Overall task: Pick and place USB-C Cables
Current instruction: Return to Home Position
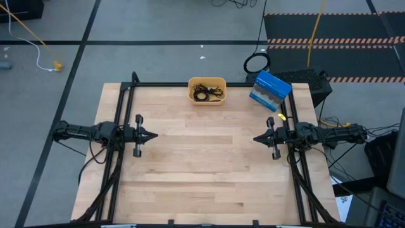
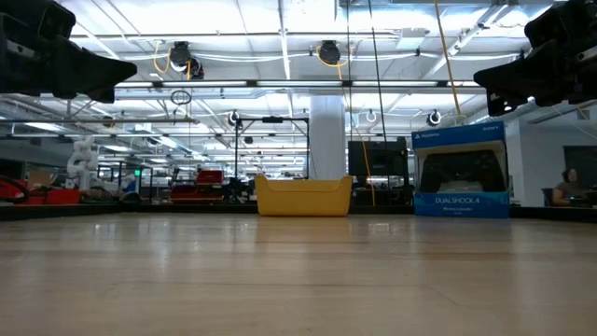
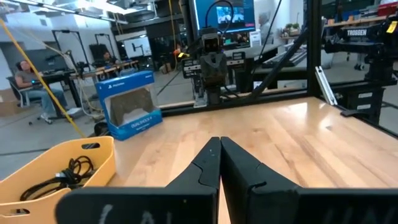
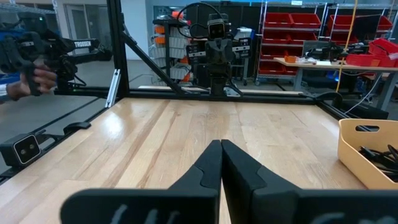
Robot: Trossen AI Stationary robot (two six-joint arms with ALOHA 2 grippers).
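Yellow bin holds the USB-C Cables; left gripper and right gripper hover closed and empty at the table sides; the task looks finished.

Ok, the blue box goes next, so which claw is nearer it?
Right. The right claw is close by the blue box; the left claw is across the table at the opposite edge.

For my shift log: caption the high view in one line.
Black cables lie in the yellow bin; left gripper and right gripper, both shut, face each other across the table.
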